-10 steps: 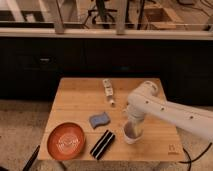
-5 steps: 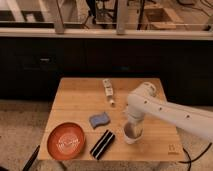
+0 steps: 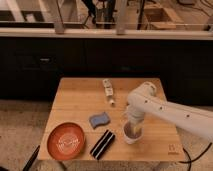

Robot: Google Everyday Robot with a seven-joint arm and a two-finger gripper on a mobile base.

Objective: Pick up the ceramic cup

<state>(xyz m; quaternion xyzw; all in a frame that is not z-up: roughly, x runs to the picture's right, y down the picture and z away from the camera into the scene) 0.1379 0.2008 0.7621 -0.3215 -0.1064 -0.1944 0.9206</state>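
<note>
White ceramic cup [image 3: 133, 134] lies just under the gripper [image 3: 132, 124], grip state unclear.

tabletop [image 3: 80, 95] showing matt pale wood | cup [image 3: 131, 136] looking smooth white ceramic | bowl [image 3: 66, 140] gleaming glossy orange | arm [image 3: 165, 109] wearing smooth white plastic shell | jaws hanging right over cup

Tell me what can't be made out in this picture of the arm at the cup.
All in the camera view:
1. The gripper is at the rim of the ceramic cup; the arm in front hides whether it grips the cup.
2. The cup's inside is partly covered by the gripper.
3. The arm's far end is cut off by the right edge.
4. Small white bottle: label too small to read.
5. Black striped object: too blurred to identify.
</note>
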